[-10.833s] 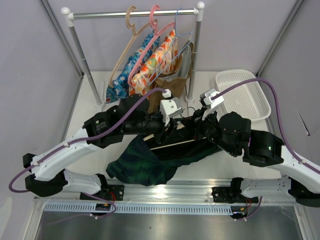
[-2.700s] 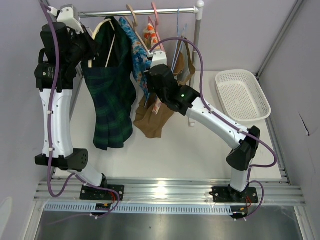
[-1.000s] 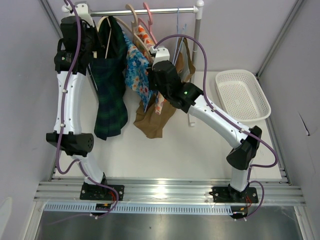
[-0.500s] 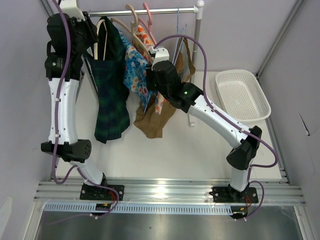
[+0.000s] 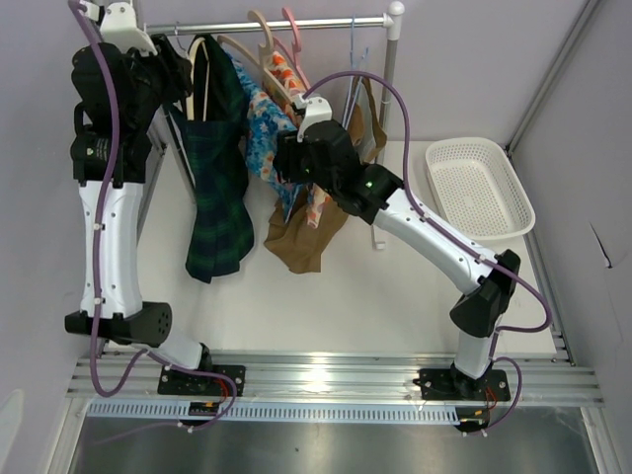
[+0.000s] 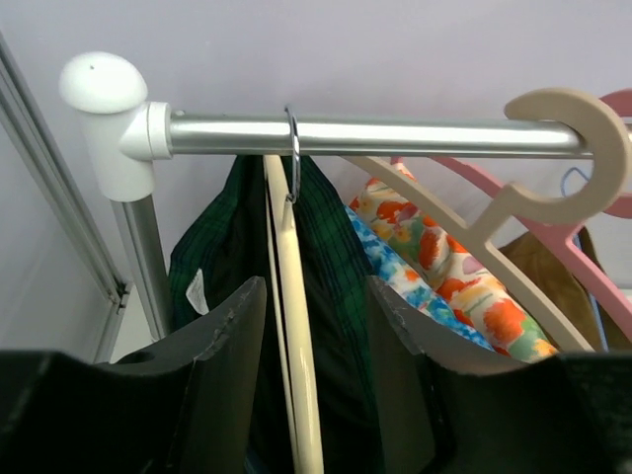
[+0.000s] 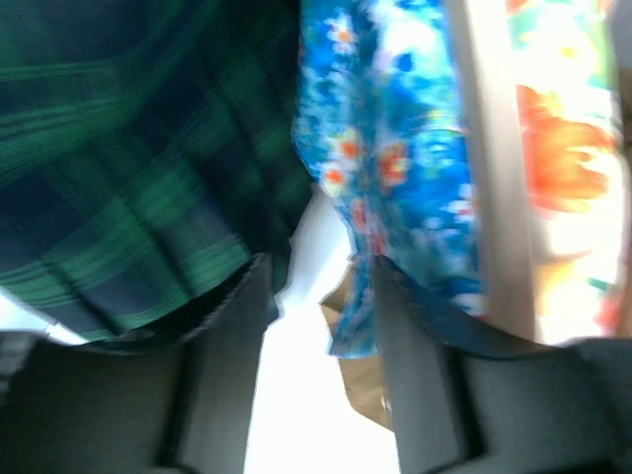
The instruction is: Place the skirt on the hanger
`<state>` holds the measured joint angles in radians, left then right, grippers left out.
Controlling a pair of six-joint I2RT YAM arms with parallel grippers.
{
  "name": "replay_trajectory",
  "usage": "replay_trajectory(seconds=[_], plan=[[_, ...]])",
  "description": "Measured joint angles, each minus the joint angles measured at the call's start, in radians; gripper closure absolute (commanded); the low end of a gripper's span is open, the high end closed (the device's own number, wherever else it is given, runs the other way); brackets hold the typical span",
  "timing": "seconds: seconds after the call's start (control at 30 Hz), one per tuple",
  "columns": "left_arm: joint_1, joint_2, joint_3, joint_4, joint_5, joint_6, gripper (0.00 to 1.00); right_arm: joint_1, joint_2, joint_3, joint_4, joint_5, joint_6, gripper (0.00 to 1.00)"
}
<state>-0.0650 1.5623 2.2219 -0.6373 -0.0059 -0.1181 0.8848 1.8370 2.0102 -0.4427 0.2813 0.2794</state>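
Pale lilac walls (image 5: 494, 59) closed in a white table (image 5: 395, 296), and a metal rail (image 5: 326, 22) on white posts ran across its far side. The skirt (image 5: 217, 197) hung at the rail's left end, draped on the hanger (image 6: 296, 395), whose metal hook looped over the bar. Crowding just to its right were a blue floral garment (image 5: 262, 138) and a brown garment (image 5: 301, 237), with a tan hanger (image 6: 612, 133) and a pink hanger (image 6: 573, 272) hooked on the same rail. A white basket (image 5: 479, 188) sat well apart on the right. The left gripper (image 6: 311, 291) was spread wide, the hanger passing ungripped between its fingers. The right gripper (image 7: 316, 267) gaped empty near the skirt and the floral cloth.
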Motion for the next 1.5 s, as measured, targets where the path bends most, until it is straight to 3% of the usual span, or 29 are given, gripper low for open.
replay_trajectory(seconds=[0.23,0.53,0.67,0.87,1.0,1.17,1.37,1.5], plan=[[0.000,-0.118,-0.066,-0.002,0.045,-0.026,0.46,0.000,-0.042,0.000,0.001,-0.136,0.035,0.23],[0.000,-0.309,-0.177,-0.014,0.127,-0.091,0.42,0.003,-0.117,0.000,0.006,-0.378,0.137,0.16],[0.000,-0.425,-0.296,0.005,0.202,-0.149,0.41,0.017,-0.193,-0.042,0.000,-0.403,0.165,0.13],[-0.047,-0.593,-0.500,0.023,0.280,-0.200,0.40,0.030,-0.445,-0.251,-0.016,-0.310,0.185,0.09],[-0.082,-0.710,-0.673,0.028,0.313,-0.215,0.40,0.029,-0.643,-0.425,-0.055,-0.158,0.209,0.01],[-0.107,-0.813,-0.881,0.014,0.330,-0.222,0.40,0.021,-0.843,-0.639,-0.123,0.009,0.250,0.01],[-0.131,-0.881,-1.020,-0.035,0.319,-0.210,0.39,-0.005,-0.983,-0.823,-0.193,0.120,0.298,0.01],[-0.137,-0.918,-1.071,-0.050,0.313,-0.196,0.39,-0.015,-0.995,-0.856,-0.216,0.147,0.313,0.01]])
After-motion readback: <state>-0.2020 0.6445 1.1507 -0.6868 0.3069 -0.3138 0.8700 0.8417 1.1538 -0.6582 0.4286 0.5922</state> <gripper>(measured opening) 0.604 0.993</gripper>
